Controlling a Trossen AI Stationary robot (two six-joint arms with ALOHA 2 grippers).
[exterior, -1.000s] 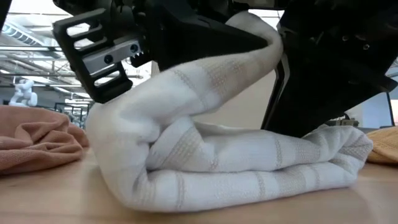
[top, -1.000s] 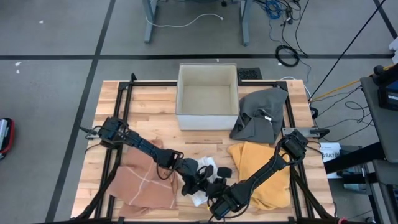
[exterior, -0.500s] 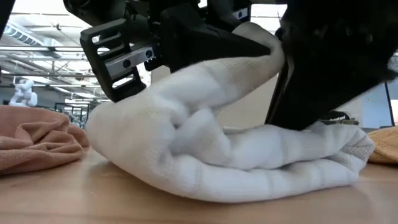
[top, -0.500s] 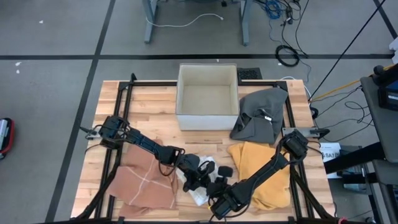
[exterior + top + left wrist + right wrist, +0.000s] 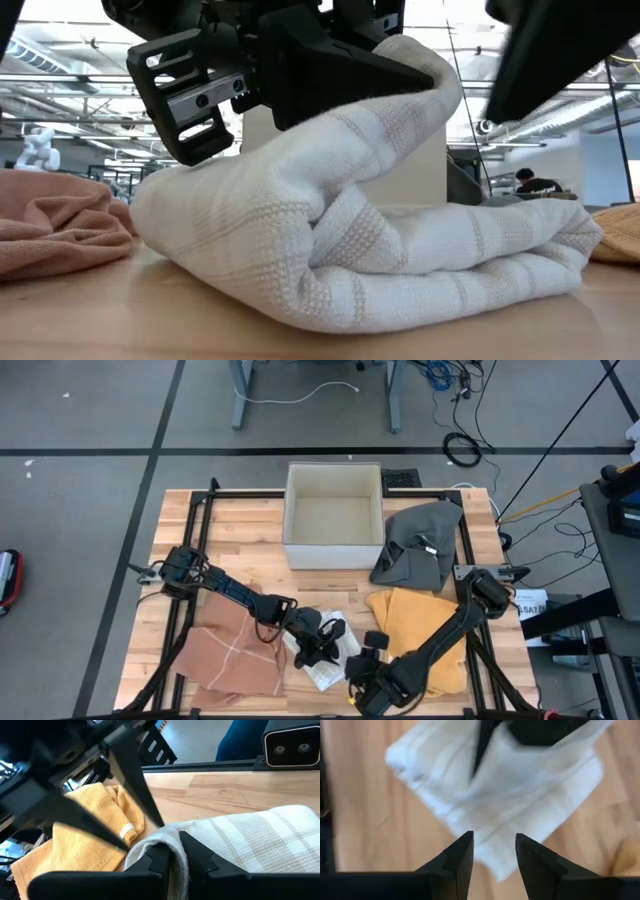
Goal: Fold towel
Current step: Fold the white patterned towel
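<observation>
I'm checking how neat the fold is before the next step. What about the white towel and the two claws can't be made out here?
- High view: most of the white towel is covered by the left claw.
- Low view: the towel's far side is hidden behind its own bulk; the right claw is a dark blur.
- Right wrist view: the towel is blurred.
- Left wrist view: the pinched edge's layers are hidden between the fingers.

A white towel [image 5: 380, 250] lay bunched in thick folds on the wooden counter [image 5: 100, 320]. The left gripper [image 5: 300, 70] pinched its raised upper fold, jaws hidden. A salmon cloth [image 5: 60, 225] sat at one side and a yellow cloth [image 5: 620, 230] at the other.
</observation>
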